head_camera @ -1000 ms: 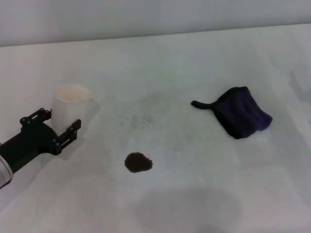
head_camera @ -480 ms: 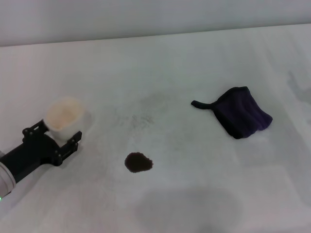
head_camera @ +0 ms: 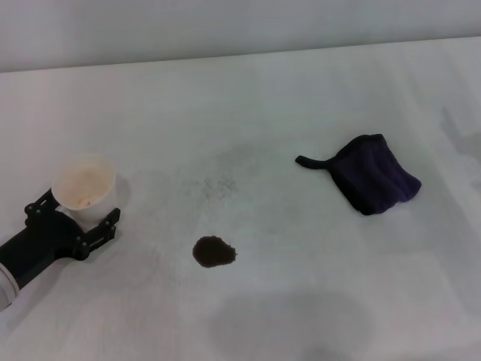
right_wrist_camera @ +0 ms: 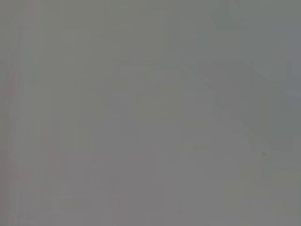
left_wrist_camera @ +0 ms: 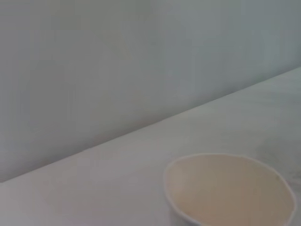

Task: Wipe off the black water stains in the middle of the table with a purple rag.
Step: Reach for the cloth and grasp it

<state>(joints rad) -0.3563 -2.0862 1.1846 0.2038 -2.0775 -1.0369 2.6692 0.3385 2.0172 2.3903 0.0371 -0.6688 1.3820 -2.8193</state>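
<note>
- Since a second ago, the white paper cup [head_camera: 83, 186] is being carried to the left and nearer to the robot, and it is being tipped so that its mouth is now seen from above.
- Nearest of all, at the left edge of the table [head_camera: 301, 316], the left gripper [head_camera: 73, 218] is being seen at the end of its black arm.
- Its two black fingers [head_camera: 104, 226] are being opened, one on each side of the cup's lower part, and the cup is being let go between them.
- A pale cream inside is being shown by the cup, both in the head view and in the left wrist view [left_wrist_camera: 230, 190].
- A bit farther in, near the middle of the table, the black water stains [head_camera: 214, 252] are being seen as one small dark blotch, well apart from the cup.
- Faint grey smudges [head_camera: 218, 183] are being seen on the white top just behind the blotch.
- Farther back and to the right, the purple rag [head_camera: 372, 183] is being left lying flat on the table, well apart from the blotch, with its thin black strap [head_camera: 314, 162] pointing to the left.
- Nothing is being touched by the rag except the table.
- The right gripper is not being shown in any view, so its fingers cannot be told.
</note>
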